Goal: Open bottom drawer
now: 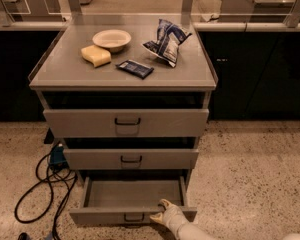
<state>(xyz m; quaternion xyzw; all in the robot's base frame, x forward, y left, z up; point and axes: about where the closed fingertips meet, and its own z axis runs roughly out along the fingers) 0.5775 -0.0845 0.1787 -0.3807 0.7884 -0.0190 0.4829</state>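
No text, brand, number or sign can be read anywhere. The blue-and-white bag and the dark flat packet on the bench both carry printing, but none of it is legible. The drawer fronts bear no labels that can be made out. The gripper is at the front panel of the pulled-out bottom drawer, just right of its handle.

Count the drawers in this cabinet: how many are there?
3, stacked: the top drawer, the middle drawer below it, and the bottom drawer, pulled out, with the gripper at its front panel. None seems hidden.
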